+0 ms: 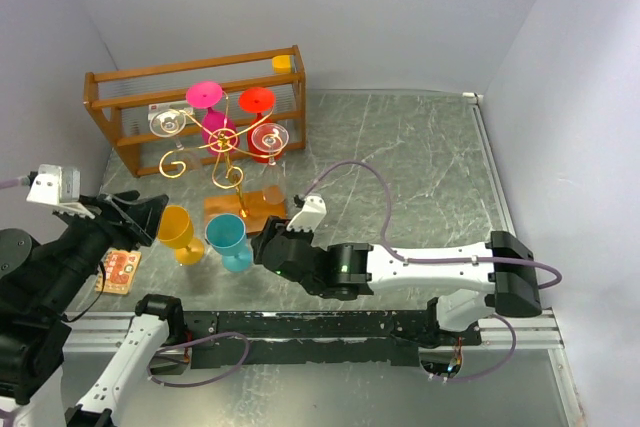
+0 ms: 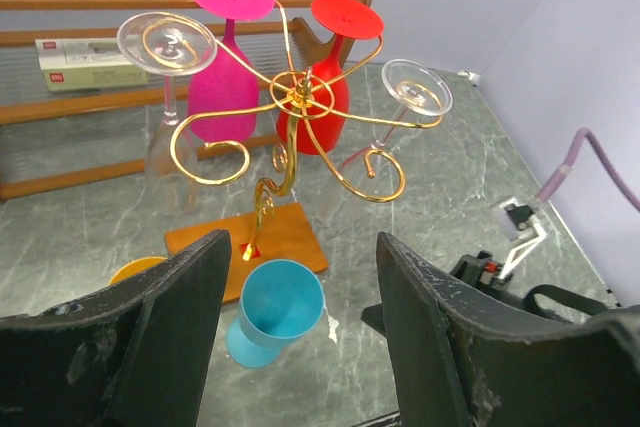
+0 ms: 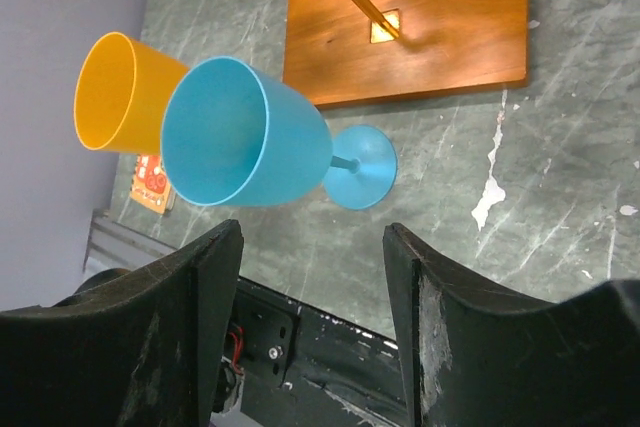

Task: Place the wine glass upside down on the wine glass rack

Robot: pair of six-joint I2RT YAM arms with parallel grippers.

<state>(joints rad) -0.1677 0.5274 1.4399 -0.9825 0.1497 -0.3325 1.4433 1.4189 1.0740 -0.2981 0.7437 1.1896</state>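
Observation:
The gold wire wine glass rack point(image 1: 222, 150) stands on its small wooden base point(image 1: 247, 209). A pink glass point(image 1: 207, 99), a red glass point(image 1: 257, 101) and two clear glasses point(image 1: 168, 125) hang from it upside down. A blue wine glass point(image 1: 229, 238) and an orange wine glass point(image 1: 178, 231) stand upright on the table in front of the base. My left gripper point(image 1: 140, 215) is open and empty, just left of the orange glass. My right gripper point(image 1: 264, 248) is open and empty, just right of the blue glass point(image 3: 245, 137). The left wrist view shows the rack point(image 2: 295, 97) and the blue glass point(image 2: 280, 302) ahead.
A larger orange-brown wooden crate point(image 1: 120, 117) stands behind the rack with a yellow block point(image 1: 283, 62) on its corner and a white box point(image 2: 85, 59) inside. A small printed packet point(image 1: 118, 270) lies at the near left. Walls close in left, back and right.

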